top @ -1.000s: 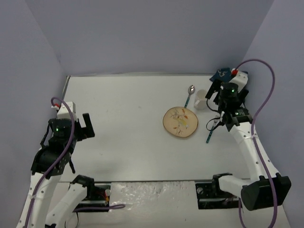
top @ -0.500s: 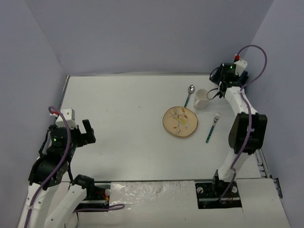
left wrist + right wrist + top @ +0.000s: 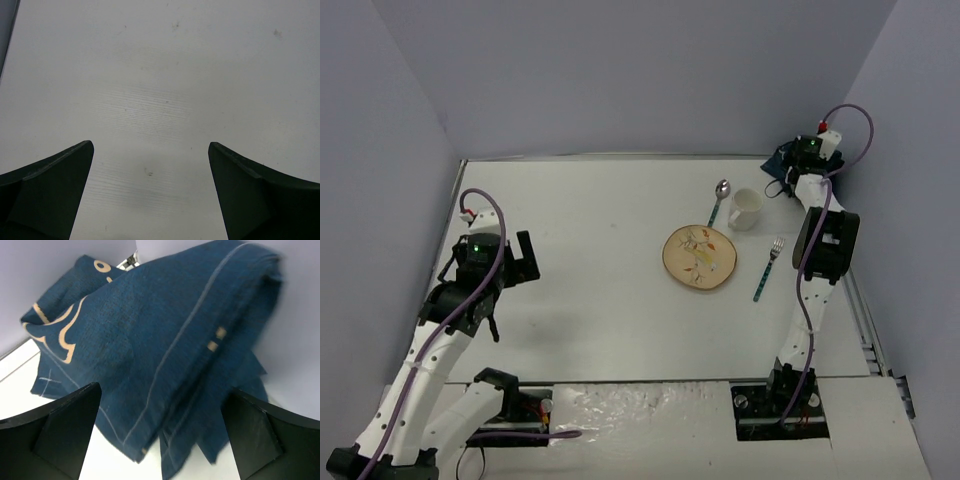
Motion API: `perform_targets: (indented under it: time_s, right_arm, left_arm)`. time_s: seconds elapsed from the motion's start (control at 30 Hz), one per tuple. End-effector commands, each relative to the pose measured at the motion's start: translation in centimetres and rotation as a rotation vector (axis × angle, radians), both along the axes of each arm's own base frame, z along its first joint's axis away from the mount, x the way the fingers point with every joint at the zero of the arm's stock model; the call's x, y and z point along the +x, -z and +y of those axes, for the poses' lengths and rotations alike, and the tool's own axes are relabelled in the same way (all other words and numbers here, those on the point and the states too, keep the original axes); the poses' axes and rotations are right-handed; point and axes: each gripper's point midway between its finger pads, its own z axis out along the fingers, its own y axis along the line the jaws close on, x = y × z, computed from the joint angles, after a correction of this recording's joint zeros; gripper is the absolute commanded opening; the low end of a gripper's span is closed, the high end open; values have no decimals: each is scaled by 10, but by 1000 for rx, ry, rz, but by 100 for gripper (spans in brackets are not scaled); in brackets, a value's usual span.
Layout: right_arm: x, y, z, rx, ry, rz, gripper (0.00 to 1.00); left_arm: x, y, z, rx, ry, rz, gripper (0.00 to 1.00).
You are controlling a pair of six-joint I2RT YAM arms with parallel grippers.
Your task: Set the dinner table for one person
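The dinner table (image 3: 600, 270) is a plain white top. Right of its middle lies a round patterned plate (image 3: 699, 257), with a spoon (image 3: 721, 198) and a white mug (image 3: 745, 209) behind it and a fork (image 3: 767, 268) to its right. A folded dark blue cloth (image 3: 780, 160) with pale line drawing sits in the far right corner. My right gripper (image 3: 792, 168) hangs open just over that cloth (image 3: 165, 340), one finger on each side of it and nothing gripped (image 3: 162, 389). My left gripper (image 3: 517, 262) is open over bare tabletop (image 3: 150, 144) at the left.
Purple-grey walls close in the table at the back and on both sides, and the cloth lies tight against the far right corner. The right arm (image 3: 815, 250) stretches along the table's right edge, just right of the fork.
The right arm swung from above the fork to the far right corner and now hangs over the cloth. The left arm moved forward and to the right over the table. Both grippers stayed open.
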Motion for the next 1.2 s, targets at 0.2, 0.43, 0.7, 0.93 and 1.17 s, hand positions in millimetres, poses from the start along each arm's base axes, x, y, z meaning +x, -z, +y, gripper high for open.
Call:
perform_targets:
  time_s: [0.2, 0.43, 0.7, 0.93, 1.17]
  right_arm:
    - [49, -15, -10, -53, -25, -138, 83]
    - [54, -38, -11, -101, -36, -181, 11]
    - [46, -147, 44, -283, -148, -251, 0]
    - [25, -272, 162, -379, -319, -431, 0]
    - [-14, -353, 299, -457, -576, -560, 0]
  left_arm:
    - [29, -9, -6, -54, -70, -48, 97]
    - [37, -8, -8, -49, -68, -42, 97]
    - [41, -26, -14, -51, -22, -67, 97]
    - [37, -52, -14, -50, -1, -93, 97]
    - [21, -71, -17, -105, 21, -153, 97]
